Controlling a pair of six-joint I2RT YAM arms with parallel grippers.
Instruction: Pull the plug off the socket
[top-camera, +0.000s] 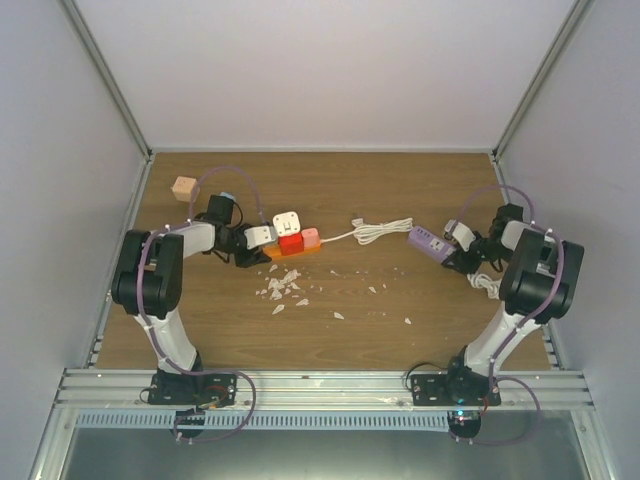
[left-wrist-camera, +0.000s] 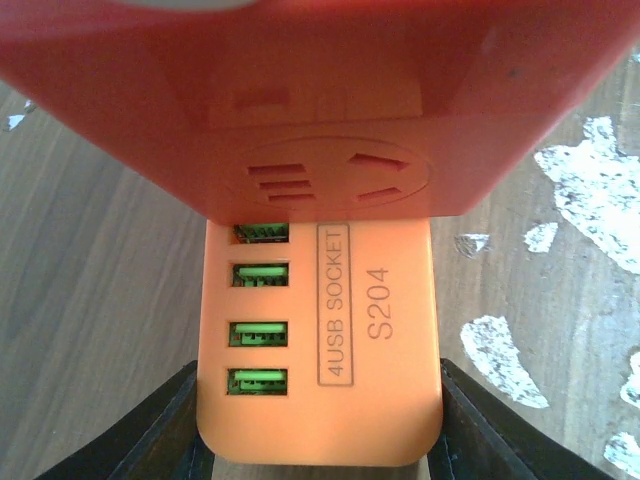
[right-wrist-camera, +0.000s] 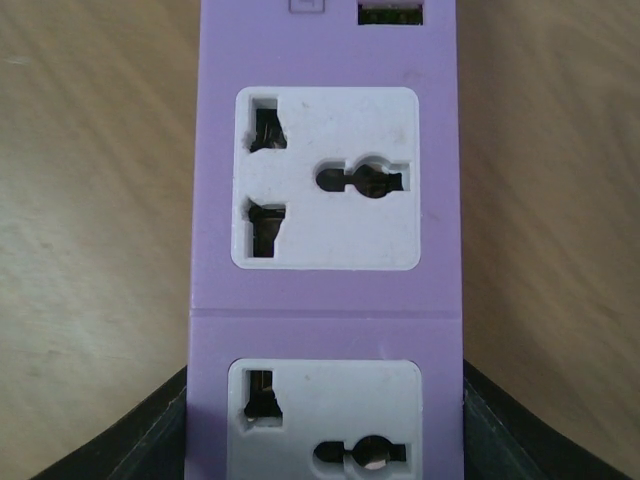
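1. The left gripper (left-wrist-camera: 318, 410) clamps the USB end of the orange power strip (top-camera: 292, 251) in the left half of the table (top-camera: 330, 340), its black fingers (left-wrist-camera: 150, 440) pressed to both sides.
2. The red cube plug (top-camera: 287, 222) with a white top sits on the orange strip, seemingly seated, with no gripper on it.
3. The right gripper (right-wrist-camera: 325, 400) is closed around the purple power strip (top-camera: 428, 240) near the table's right edge. A coiled white cord (top-camera: 380, 232) lies between the strips.
4. The likely risk is that a pull lifts the whole strip with the plug if the narrow orange end slips from the fingers. The right arm must also free itself first, and dropping the purple strip could tug the cord.
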